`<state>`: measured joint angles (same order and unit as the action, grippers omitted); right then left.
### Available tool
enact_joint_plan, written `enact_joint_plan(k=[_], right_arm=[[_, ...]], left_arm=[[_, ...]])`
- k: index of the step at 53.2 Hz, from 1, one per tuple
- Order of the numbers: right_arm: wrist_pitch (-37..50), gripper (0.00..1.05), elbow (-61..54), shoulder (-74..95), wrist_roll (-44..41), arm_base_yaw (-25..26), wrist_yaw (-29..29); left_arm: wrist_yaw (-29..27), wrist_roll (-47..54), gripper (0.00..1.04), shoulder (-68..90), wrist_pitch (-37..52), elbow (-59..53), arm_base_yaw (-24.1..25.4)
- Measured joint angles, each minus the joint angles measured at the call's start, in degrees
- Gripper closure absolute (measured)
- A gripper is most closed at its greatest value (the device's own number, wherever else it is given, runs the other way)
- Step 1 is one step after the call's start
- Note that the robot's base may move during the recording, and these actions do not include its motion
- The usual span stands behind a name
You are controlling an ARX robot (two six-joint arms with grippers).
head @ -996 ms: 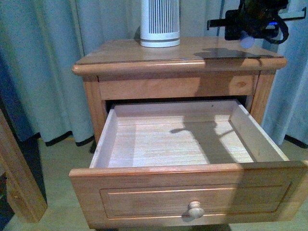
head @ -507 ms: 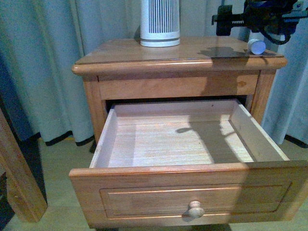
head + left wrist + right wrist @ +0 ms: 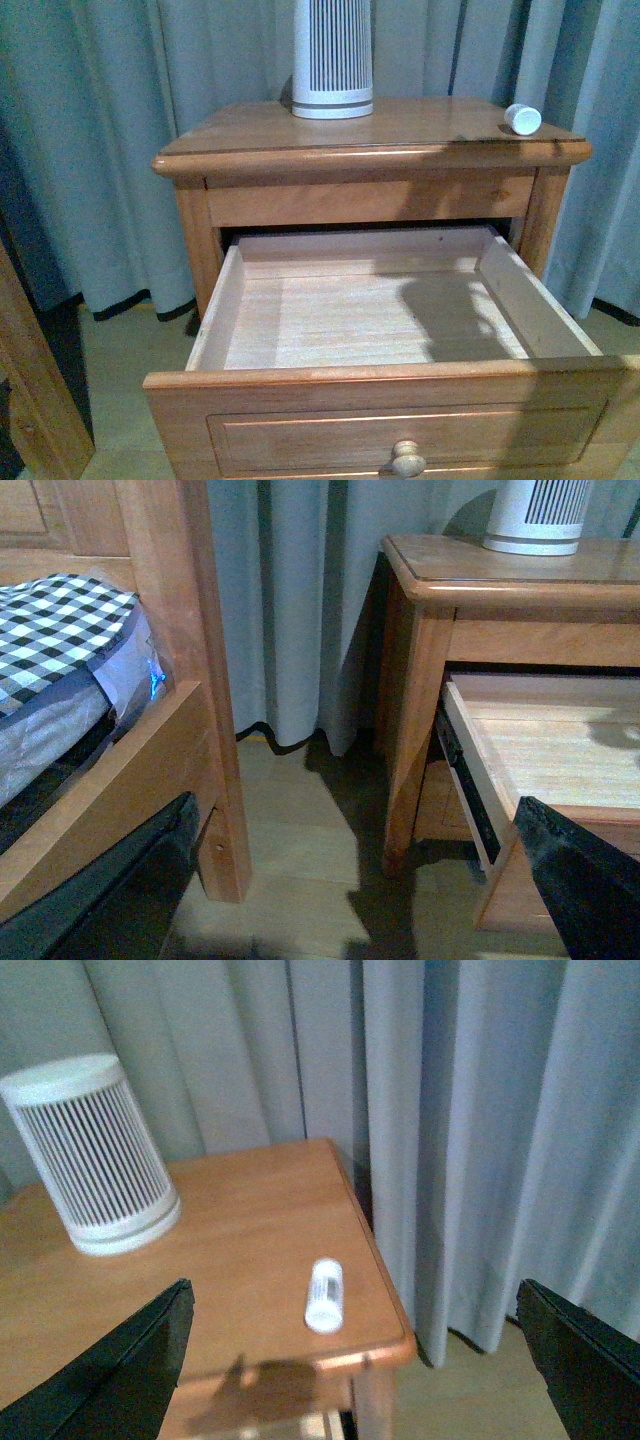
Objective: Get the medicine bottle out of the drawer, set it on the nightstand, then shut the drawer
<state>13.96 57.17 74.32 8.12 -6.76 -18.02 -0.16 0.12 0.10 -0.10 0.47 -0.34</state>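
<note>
The medicine bottle (image 3: 522, 118) is a tiny white cylinder lying on its side on the nightstand (image 3: 400, 135) top, near its right front corner. In the right wrist view the bottle (image 3: 324, 1294) lies alone on the glossy wood with nothing touching it. My right gripper (image 3: 355, 1360) is open and empty, above and in front of the bottle, out of the front view. The drawer (image 3: 380, 400) is pulled far out and its pale wood inside holds nothing. My left gripper (image 3: 350, 880) is open and empty, in front of the gap between the bed and the nightstand, facing the curtains.
A large white-and-grey ribbed cylinder (image 3: 333, 60) stands at the back of the nightstand top. Grey curtains (image 3: 120, 120) hang behind. A wooden bed frame (image 3: 180, 710) with checked bedding stands left of the nightstand. The floor (image 3: 290, 860) between them is pale.
My right gripper let go of the bottle on the nightstand top and rose out of the front view. The camera view shifted slightly.
</note>
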Motion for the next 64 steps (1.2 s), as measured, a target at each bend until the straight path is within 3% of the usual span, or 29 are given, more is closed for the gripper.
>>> enact_joint_plan(k=[10, 16, 21, 26, 43, 52, 64], right_arm=[[-6.4, 0.07, -22.9, -21.4, 5.0, -0.7, -0.8], [-9.1, 0.07, -34.5, -28.9, 8.2, -4.1, -2.9], [-6.9, 0.07, -42.5, -28.8, 10.5, -8.7, -4.9], [0.8, 0.07, -48.3, -22.5, 12.3, -12.6, -4.9], [35.0, 0.07, -45.4, 12.8, 10.7, -14.5, -3.3], [41.4, 0.07, -38.4, 25.4, 8.8, -12.0, -0.8], [43.5, 0.07, -26.3, 37.9, 5.0, -7.3, 2.0]], left_arm=[[0.0, 0.0, 0.07, 0.0, 0.0, 0.0, 0.0], [0.0, 0.0, 0.07, 0.0, 0.0, 0.0, 0.0], [0.0, 0.0, 0.07, 0.0, 0.0, 0.0, 0.0], [0.0, 0.0, 0.07, 0.0, 0.0, 0.0, 0.0], [0.0, 0.0, 0.07, 0.0, 0.0, 0.0, 0.0], [0.0, 0.0, 0.07, 0.0, 0.0, 0.0, 0.0], [0.0, 0.0, 0.07, 0.0, 0.0, 0.0, 0.0]])
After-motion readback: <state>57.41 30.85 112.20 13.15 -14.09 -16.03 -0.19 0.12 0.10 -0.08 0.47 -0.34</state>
